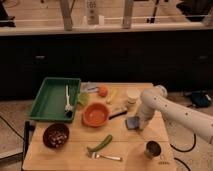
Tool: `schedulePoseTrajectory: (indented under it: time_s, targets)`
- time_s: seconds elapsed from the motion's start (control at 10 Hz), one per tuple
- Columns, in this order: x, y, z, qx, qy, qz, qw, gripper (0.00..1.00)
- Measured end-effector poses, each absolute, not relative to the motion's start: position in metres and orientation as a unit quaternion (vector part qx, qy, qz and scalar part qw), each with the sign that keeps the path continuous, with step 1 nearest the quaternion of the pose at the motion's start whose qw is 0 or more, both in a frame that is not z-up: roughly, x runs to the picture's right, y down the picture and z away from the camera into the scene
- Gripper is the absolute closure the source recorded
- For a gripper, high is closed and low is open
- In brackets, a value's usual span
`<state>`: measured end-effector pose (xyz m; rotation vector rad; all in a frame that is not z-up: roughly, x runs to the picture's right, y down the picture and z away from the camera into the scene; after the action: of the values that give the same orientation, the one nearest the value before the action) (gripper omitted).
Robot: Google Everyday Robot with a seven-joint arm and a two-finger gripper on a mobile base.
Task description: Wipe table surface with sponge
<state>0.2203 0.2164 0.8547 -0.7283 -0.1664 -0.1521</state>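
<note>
High front view, pincer [138, 121] centre-right

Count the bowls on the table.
2: orange bowl mid-table, dark brown bowl at the near-left corner. Gripper is at the sponge, right of the orange bowl.

Blue-grey sponge [131, 123] at end effector [139, 121]; tan table surface [75, 156]

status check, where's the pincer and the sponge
Pincer low on the right of the table surface, at the sponge. Sponge lying on the wood. Orange bowl and white cup close by.
</note>
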Motion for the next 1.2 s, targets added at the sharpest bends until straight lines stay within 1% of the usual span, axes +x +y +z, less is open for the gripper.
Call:
schedulePoseTrajectory:
  time_s: [0.6, 0.8, 1.0, 1.2]
  targets:
    - [0.265, 0.213, 0.843, -0.344, -0.07, -0.044, 0.935, 1.0]
    - [0.277, 0.203, 0.846, -0.338, -0.066, -0.033, 0.938, 1.0]
    - [0.278, 0.197, 0.85, -0.341, -0.066, -0.042, 0.937, 1.0]
    - [0.259, 0.191, 0.855, -0.341, -0.075, -0.062, 0.935, 1.0]
